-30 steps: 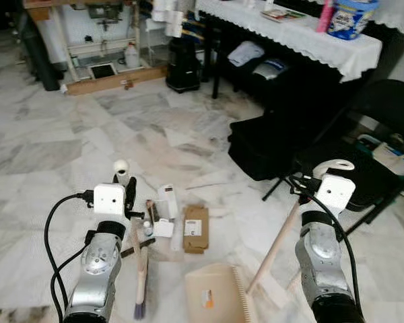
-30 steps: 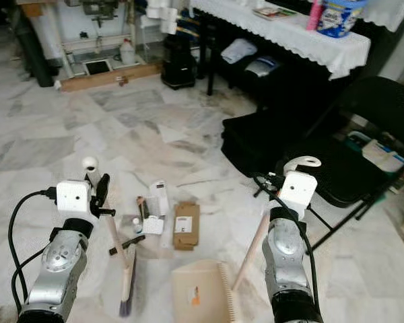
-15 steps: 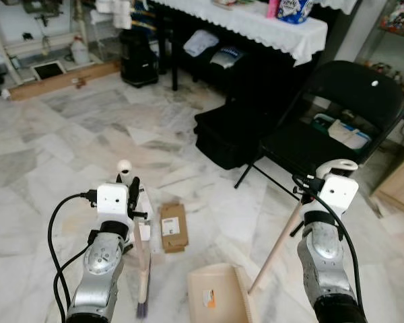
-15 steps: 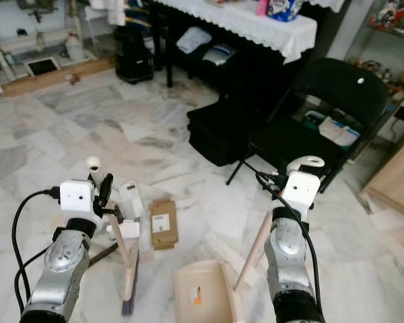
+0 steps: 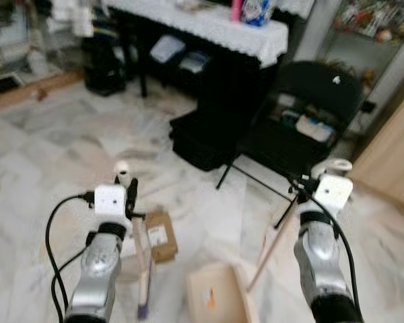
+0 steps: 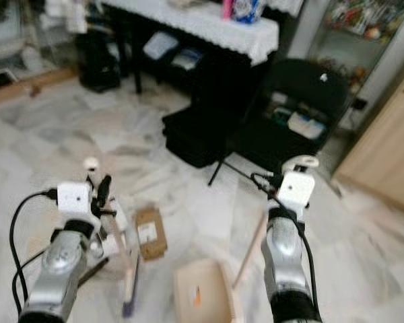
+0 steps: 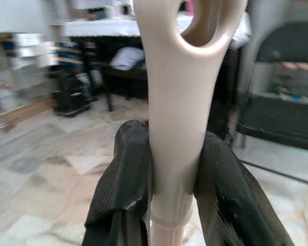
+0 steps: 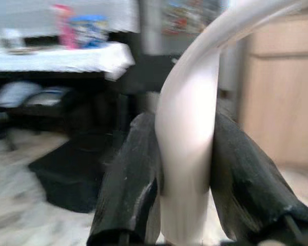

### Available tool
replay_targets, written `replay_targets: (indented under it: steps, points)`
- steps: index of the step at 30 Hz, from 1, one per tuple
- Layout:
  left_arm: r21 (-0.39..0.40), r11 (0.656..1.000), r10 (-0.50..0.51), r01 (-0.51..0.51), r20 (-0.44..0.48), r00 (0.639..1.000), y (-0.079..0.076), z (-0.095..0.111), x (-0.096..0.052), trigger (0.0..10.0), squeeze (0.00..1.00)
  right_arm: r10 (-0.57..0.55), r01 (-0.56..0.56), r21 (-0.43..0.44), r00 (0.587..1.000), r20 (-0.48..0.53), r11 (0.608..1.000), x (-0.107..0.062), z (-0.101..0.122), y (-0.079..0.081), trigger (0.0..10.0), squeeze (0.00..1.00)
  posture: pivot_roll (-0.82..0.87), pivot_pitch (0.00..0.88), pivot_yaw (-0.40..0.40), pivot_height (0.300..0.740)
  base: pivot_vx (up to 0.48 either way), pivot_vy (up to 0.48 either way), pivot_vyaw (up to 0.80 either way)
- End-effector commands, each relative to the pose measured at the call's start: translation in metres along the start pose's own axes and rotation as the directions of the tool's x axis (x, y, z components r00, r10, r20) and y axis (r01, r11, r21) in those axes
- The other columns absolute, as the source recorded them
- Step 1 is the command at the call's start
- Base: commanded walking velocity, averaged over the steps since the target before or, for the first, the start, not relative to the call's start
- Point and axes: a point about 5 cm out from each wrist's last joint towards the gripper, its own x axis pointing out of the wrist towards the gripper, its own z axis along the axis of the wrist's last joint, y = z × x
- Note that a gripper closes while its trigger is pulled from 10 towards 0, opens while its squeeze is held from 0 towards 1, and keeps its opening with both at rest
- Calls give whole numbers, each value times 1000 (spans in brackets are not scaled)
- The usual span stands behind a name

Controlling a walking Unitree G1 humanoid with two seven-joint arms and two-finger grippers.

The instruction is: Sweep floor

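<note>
Beige plastic shapes the task's things nearest the robot: a flat dustpan (image 5: 219, 303) with a raised rim lies on the floor between the two arms, its long pale handle (image 5: 275, 247) slanting up to the right gripper (image 8: 185, 169). In the right wrist view the two black fingers (image 8: 131, 189) press on either side of the smooth, curved top of that handle, clamped on it. The left gripper (image 7: 169, 174) is likewise closed on the broom (image 5: 143, 269); the left wrist view shows its matte black fingers (image 7: 126, 179) squeezing the glossy cream grip just below the oval hanging loop. From there the broom's pale stick runs down to a dark, narrow bristle head (image 5: 141, 311) that meets the floor beside the dustpan.

Just past the broom, a flattened brown cardboard box (image 5: 160, 236) with a white label lies on the floor (image 5: 67, 148), which is polished marble in white and grey with brownish veining. Black cables loop from both silver arms.

Farther off, the head views are blurred. A black folding chair (image 5: 303, 108) stands to the right with pale items on its seat, and a dark soft bag (image 5: 205, 138) sits on the floor beside it. Behind them a table is covered in a white lace-edged cloth (image 5: 209, 27), with a blue-and-white container (image 5: 258, 10) on top. A light wooden cabinet (image 5: 390, 161) stands at the far right
</note>
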Motion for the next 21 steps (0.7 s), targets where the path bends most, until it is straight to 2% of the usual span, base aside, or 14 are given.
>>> replay_targets:
  steps: [1,12,21]
  points:
    - [-28,999,-31,33,48,998,-9,10,4,10000,0,-23,23,-22,1000,12,999,2,2,-10,10000,0,72,16,-37,740,0,0,-712]
    - [-37,998,-56,58,40,998,-12,9,3,10000,0,-51,51,-51,999,4,997,-1,-2,-19,10000,0,73,30,-33,740,0,0,-686]
    - [-42,996,-80,82,39,996,-13,10,3,10000,0,-60,61,-86,998,9,994,-2,-7,-24,10000,0,76,39,-28,740,0,0,0]
